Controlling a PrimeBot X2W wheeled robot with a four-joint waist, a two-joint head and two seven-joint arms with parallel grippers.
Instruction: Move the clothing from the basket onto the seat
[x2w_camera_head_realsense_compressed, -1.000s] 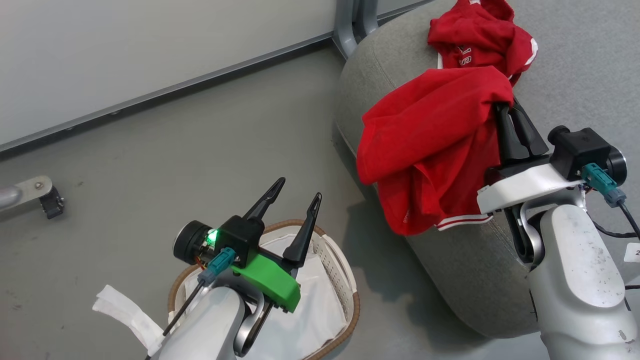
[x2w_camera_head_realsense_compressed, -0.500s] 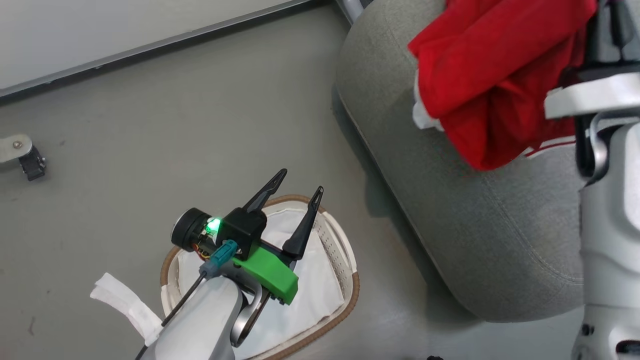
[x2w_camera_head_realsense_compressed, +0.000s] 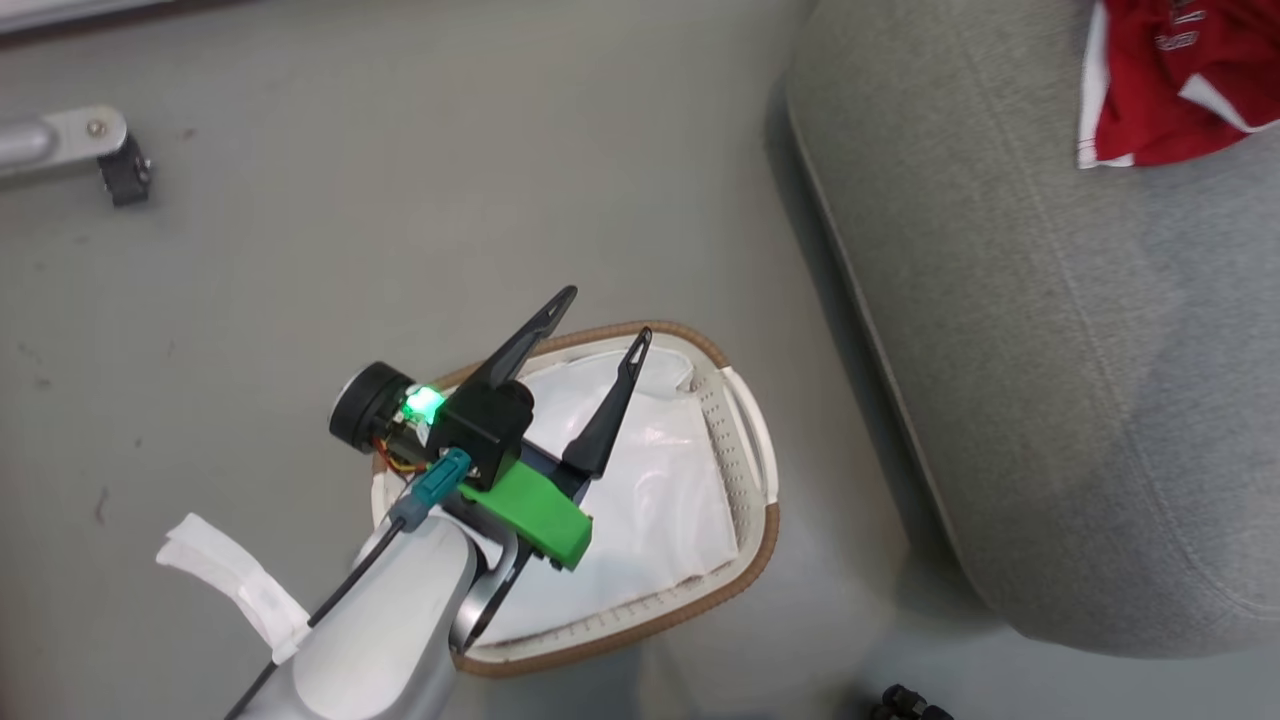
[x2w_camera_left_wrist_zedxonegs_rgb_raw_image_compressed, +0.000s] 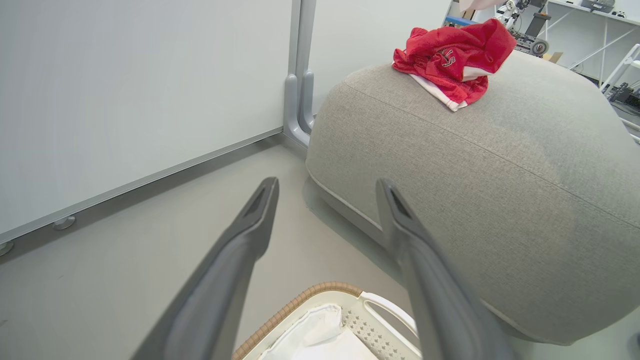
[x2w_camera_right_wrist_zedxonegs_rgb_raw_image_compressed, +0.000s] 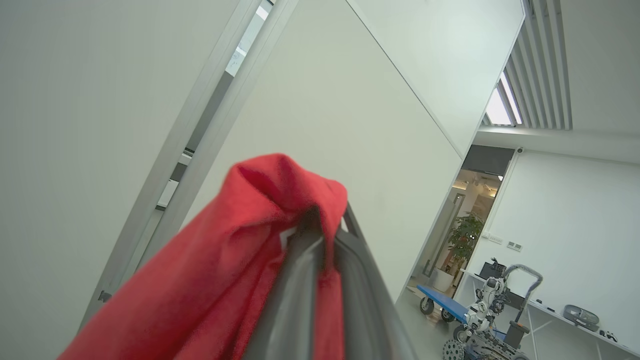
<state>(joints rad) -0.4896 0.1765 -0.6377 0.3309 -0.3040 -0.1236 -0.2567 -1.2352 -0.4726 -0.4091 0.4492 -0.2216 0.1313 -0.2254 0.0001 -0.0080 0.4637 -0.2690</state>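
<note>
Right claw (x2w_camera_right_wrist_zedxonegs_rgb_raw_image_compressed: 325, 220) is clenched on a fold of red garment (x2w_camera_right_wrist_zedxonegs_rgb_raw_image_compressed: 215, 280). The cloth is bunched over the claw's fingertips and hangs down one side, held high against a pale wall (x2w_camera_right_wrist_zedxonegs_rgb_raw_image_compressed: 350, 100). From that view I cannot tell where over the seat it hangs.

Left claw (x2w_camera_head_realsense_compressed: 607, 315) is spread wide with nothing in it, poised above the basket (x2w_camera_head_realsense_compressed: 745, 560). The white liner (x2w_camera_head_realsense_compressed: 650, 500) lies bare wherever the arm does not cover it.

The garment looks light, limp and soft, so I expect it to drape, trail and swing rather than keep any shape. It is not fragile, but it may slide out of a thin pinch. A thick bunch or fold seems a safer place to take hold than a single hem.

More red clothing (x2w_camera_left_wrist_zedxonegs_rgb_raw_image_compressed: 450, 65) lies crumpled on top of the seat (x2w_camera_head_realsense_compressed: 1050, 400), near its far edge. The seat is broad, grey and woven, with rounded corners, and its cloth should grip fabric well. The basket stands on the floor (x2w_camera_head_realsense_compressed: 300, 250) just beside the seat's near edge.

The floor is smooth and grey, with white wall panels and a metal post (x2w_camera_left_wrist_zedxonegs_rgb_raw_image_compressed: 297, 75) behind. A doorway (x2w_camera_right_wrist_zedxonegs_rgb_raw_image_compressed: 450, 235) opens onto another room.
</note>
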